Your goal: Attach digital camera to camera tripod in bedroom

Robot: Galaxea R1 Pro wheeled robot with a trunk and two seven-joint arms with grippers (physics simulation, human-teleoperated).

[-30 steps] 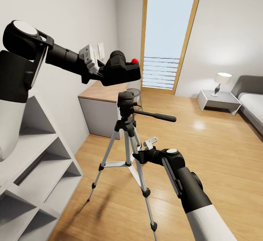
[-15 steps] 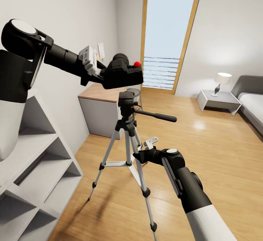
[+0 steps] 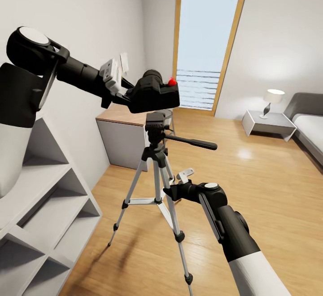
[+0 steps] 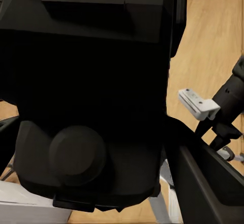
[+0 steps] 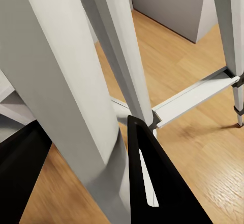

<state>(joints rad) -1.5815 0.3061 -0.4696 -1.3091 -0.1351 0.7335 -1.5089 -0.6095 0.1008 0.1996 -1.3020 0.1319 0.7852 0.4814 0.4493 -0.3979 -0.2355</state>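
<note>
Holding the camera (image 3: 154, 94) in the left gripper (image 3: 130, 94), just above the tripod (image 3: 156, 152) head; right gripper (image 3: 172, 192) clamped round a leg at 6 o'clock.

Bright, even daylight comes from the tall window (image 3: 207, 40) at the far end, leaving a soft glare patch on the wood floor (image 3: 246, 153). The lamp (image 3: 272, 100) glows. Renders stay sharp; straight lines stay straight near the edges.

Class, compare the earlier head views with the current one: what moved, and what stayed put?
The left end effector carried the digital camera rightward and slightly down, closer over the camera tripod head. The tripod and the right end effector at its leg stayed put.
</note>
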